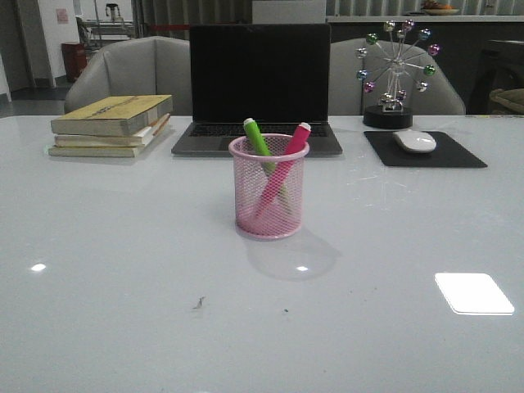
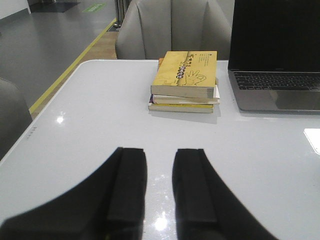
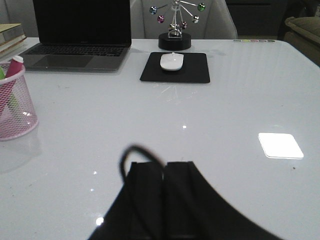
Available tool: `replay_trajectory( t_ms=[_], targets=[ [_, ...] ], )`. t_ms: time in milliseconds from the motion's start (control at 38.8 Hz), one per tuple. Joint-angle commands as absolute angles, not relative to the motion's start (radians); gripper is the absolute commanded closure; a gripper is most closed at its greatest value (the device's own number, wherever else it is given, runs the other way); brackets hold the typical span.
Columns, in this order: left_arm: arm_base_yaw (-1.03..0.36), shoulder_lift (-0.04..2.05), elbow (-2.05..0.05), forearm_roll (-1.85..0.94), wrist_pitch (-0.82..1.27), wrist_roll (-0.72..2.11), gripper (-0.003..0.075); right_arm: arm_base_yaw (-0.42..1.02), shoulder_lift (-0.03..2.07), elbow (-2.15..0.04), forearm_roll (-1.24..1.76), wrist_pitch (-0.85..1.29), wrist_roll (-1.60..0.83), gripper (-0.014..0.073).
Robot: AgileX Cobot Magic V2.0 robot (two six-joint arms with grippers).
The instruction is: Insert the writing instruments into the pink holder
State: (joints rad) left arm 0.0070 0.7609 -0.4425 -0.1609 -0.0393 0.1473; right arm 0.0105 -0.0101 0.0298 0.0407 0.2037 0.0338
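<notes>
Across the lower two thirds of the front view my table (image 1: 123,327) lies bare and glossy, its far edge running under the laptop (image 1: 258,82) at top centre. The books (image 1: 110,124) sit at upper left, the mat (image 1: 426,151) with its mouse (image 1: 415,141) at upper right, a ball toy (image 1: 397,74) behind them. In my left wrist view the table's side edge slants down the left of the frame, floor beyond it.

The holder (image 1: 268,196) stands upright at the centre of the front view, in front of the laptop and apart from it. The green pen (image 1: 257,137) leans toward upper left, the pink pen (image 1: 291,151) toward upper right; both stick out past the rim.

My left gripper (image 2: 160,192) is spread, nothing between the fingers, low in its frame, books above. My right gripper (image 3: 165,200) is closed on a thin black loop; the holder is at that frame's left edge, well apart.
</notes>
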Motion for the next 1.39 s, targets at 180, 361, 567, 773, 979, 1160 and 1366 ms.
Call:
replay_trajectory(
  t_ms=[180, 361, 567, 773, 979, 1160, 1366],
  targets=[
    [0.009, 0.755, -0.472, -0.161, -0.122, 0.147, 0.0485, 0.004, -0.029, 0.032, 0.040, 0.133, 0.024, 0.0562],
    [0.009, 0.755, -0.472, -0.161, -0.122, 0.147, 0.0485, 0.004, -0.029, 0.032, 0.040, 0.133, 0.024, 0.0562],
    [0.009, 0.755, -0.472, -0.161, -0.122, 0.147, 0.0485, 0.004, -0.029, 0.032, 0.040, 0.133, 0.024, 0.0562],
    [0.009, 0.755, -0.472, -0.161, -0.122, 0.147, 0.0485, 0.004, -0.029, 0.032, 0.040, 0.133, 0.024, 0.0562],
    [0.009, 0.755, -0.472, -0.161, -0.122, 0.147, 0.0485, 0.004, -0.029, 0.032, 0.040, 0.133, 0.024, 0.0562],
    [0.009, 0.755, -0.472, -0.161, -0.122, 0.147, 0.0587, 0.004, -0.029, 0.032, 0.040, 0.133, 0.024, 0.0562],
    [0.009, 0.752, -0.472, -0.161, -0.122, 0.147, 0.0628, 0.004, -0.029, 0.032, 0.040, 0.133, 0.024, 0.0562]
  ],
)
